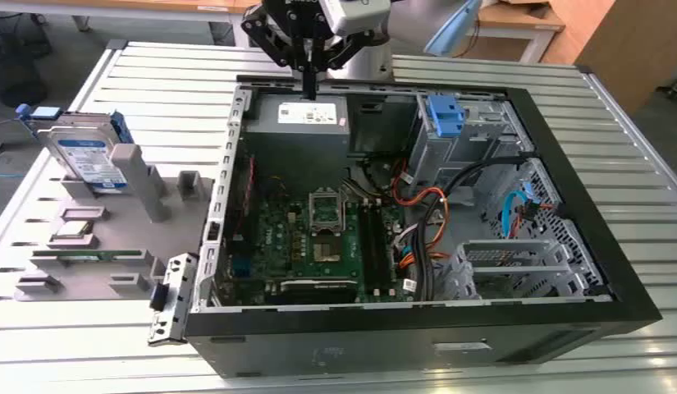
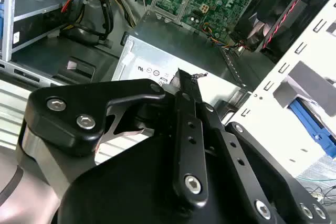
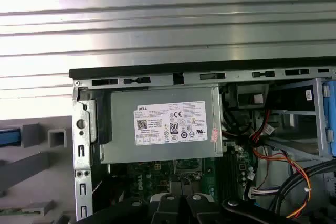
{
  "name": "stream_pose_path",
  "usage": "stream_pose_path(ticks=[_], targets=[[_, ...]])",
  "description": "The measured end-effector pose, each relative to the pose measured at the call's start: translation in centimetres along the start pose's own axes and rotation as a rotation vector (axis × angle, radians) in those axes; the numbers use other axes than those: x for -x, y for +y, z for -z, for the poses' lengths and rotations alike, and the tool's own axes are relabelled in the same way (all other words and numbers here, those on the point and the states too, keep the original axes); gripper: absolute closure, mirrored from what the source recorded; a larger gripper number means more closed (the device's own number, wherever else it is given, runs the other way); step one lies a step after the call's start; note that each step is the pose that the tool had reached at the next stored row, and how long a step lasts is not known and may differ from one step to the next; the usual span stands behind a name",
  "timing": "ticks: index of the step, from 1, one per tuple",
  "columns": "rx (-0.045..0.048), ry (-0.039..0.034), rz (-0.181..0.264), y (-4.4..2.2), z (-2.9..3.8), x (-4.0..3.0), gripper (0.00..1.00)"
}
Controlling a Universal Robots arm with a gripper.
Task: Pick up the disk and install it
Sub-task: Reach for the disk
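The end effector [image 1: 308, 89] hangs over the power supply [image 1: 305, 115] of the open computer case [image 1: 636, 305], its fingers pressed together with nothing between them. The disk [image 1: 92, 160] stands upright in a grey fixture [image 1: 141, 193] on the counter [image 1: 633, 123]. It is outside the case toward the exterior view's left, well apart from the end effector.

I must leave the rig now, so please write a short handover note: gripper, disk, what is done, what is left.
The gripper is shut, holding nothing, above the power supply in the open case.
The disk stands upright in the grey holder outside the case, at the exterior view's left, apart from the gripper.
Done: nothing that shows.
Left: the disk is not yet picked up or installed.
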State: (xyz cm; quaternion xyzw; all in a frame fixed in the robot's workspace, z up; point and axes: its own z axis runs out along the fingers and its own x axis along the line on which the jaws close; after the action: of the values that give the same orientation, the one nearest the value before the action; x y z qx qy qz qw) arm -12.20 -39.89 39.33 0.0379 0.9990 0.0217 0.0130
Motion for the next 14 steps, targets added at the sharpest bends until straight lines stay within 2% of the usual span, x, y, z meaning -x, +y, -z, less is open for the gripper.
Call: stream_pose_path(ticks=[7, 14], targets=[[0.0001, -0.0001, 0.000, -0.01, 0.00, -0.08, 0.90], [0.0000, 0.0000, 0.000, -0.04, 0.02, -0.56, 0.90]])
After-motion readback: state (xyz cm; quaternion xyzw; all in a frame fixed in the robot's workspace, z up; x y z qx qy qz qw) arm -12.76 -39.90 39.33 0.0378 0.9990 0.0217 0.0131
